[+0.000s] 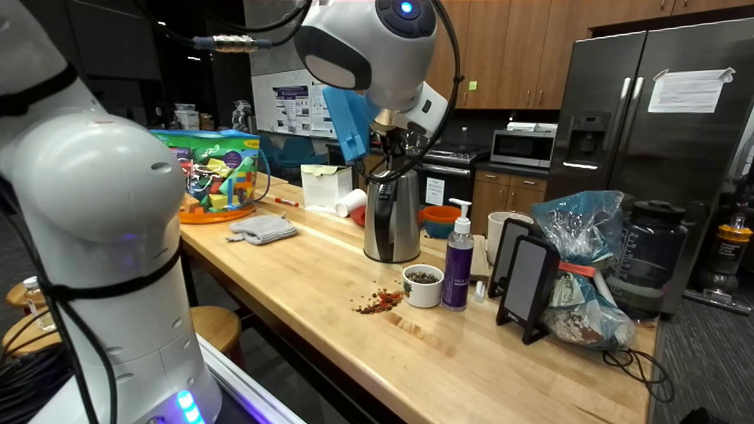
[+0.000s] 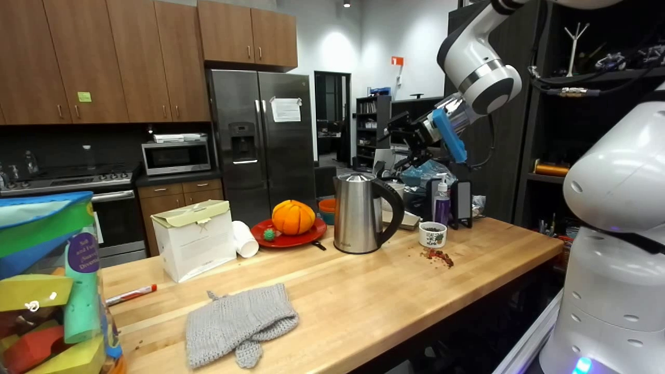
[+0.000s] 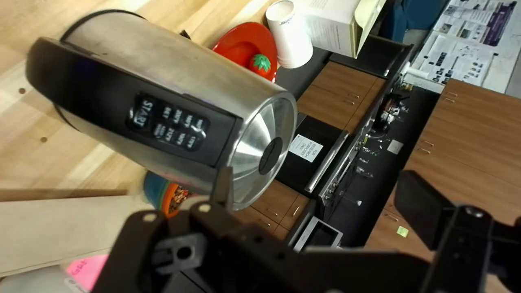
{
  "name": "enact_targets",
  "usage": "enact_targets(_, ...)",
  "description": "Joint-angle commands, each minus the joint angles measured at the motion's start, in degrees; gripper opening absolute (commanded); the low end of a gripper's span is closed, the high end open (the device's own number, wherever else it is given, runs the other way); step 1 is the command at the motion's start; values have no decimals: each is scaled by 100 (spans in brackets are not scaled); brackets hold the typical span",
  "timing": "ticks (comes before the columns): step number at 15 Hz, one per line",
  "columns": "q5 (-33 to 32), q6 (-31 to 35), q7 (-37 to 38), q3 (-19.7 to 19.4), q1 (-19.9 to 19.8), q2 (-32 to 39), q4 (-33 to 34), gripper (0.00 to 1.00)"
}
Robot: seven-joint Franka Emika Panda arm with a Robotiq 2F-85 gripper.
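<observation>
Black fingers (image 3: 423, 207) of the gripper (image 3: 317, 183), nearest in the wrist view, are spread wide, holding nothing. Beyond them the kettle (image 2: 356, 213) stands upright on the table (image 2: 332, 301), ungrasped. Little seems done, I'd judge: any grip on it looks left to do.

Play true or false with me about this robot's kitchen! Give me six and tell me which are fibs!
1. The silver kettle stands upright on the wooden table. True.
2. The gripper is shut on the silver kettle. False: the gripper is open.
3. An orange pumpkin sits on a red plate. True.
4. The gray knitted cloth lies on the red plate. False: the gray knitted cloth lies on the wooden table.
5. Red and brown bits lie beside the white bowl. True.
6. The pump bottle is yellow. False: it is mostly purple.
</observation>
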Motion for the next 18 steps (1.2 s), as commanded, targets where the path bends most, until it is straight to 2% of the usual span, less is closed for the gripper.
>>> enact_targets(1,-450,-8,496,263,-399,-148,-110,100)
enact_targets(6,-1278,90,1484,478,-552,-358,-196,100)
enact_targets(9,-1574,-130,1820,406,-481,-373,-193,100)
enact_targets(18,-1535,-703,1881,307,-352,-20,-293,100)
